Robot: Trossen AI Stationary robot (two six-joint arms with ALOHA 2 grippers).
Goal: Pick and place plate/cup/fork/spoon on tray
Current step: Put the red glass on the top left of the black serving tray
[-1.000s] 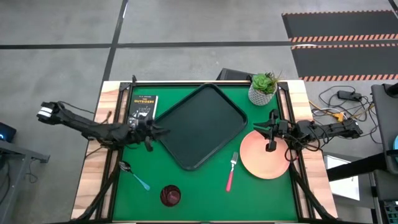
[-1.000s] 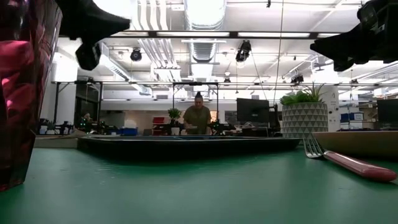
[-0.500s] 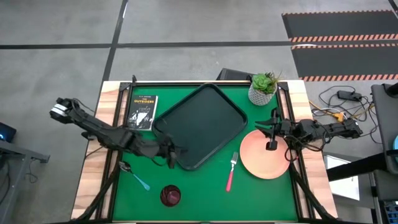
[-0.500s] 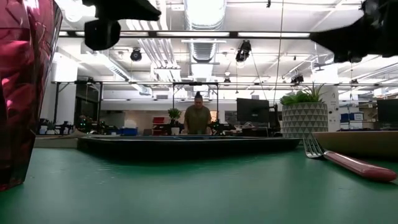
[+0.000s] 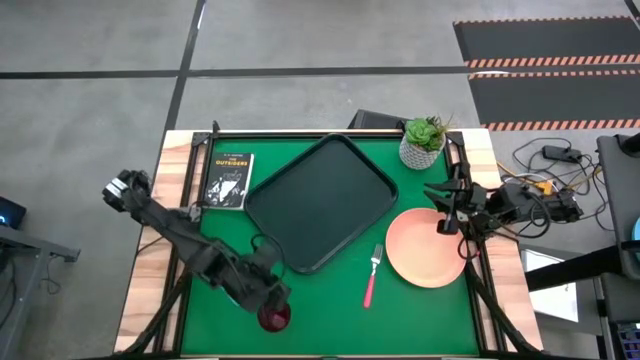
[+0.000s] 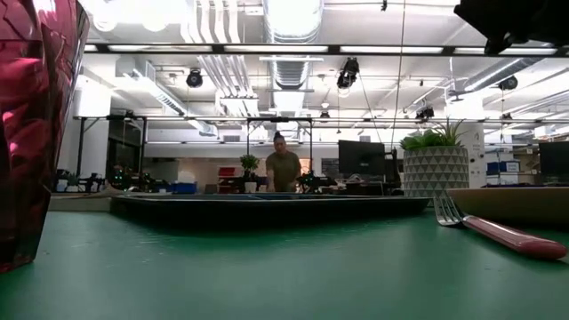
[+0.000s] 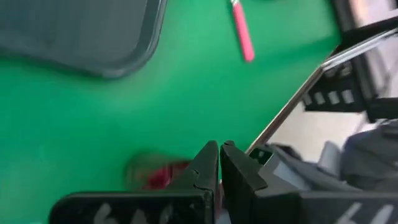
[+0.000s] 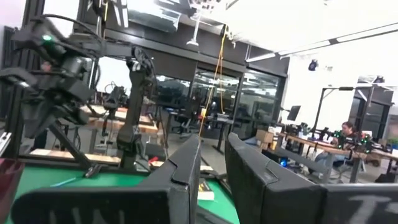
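Left gripper [image 5: 272, 296], jaws pressed together and empty, hovers just above the cup [image 5: 274, 317] near the counter's front edge. Right gripper [image 5: 446, 207], jaws slightly parted, empty, waits over the plate [image 5: 426, 248]. Reaching for the cup; the jaws must open before descending.

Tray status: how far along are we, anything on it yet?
Nothing done: the tray holds none of the tableware. In hand: nothing gripped; the left gripper, shut, sits over the cup, and the right gripper hangs at the plate's far edge, holding nothing. Left: plate, cup, fork and spoon.
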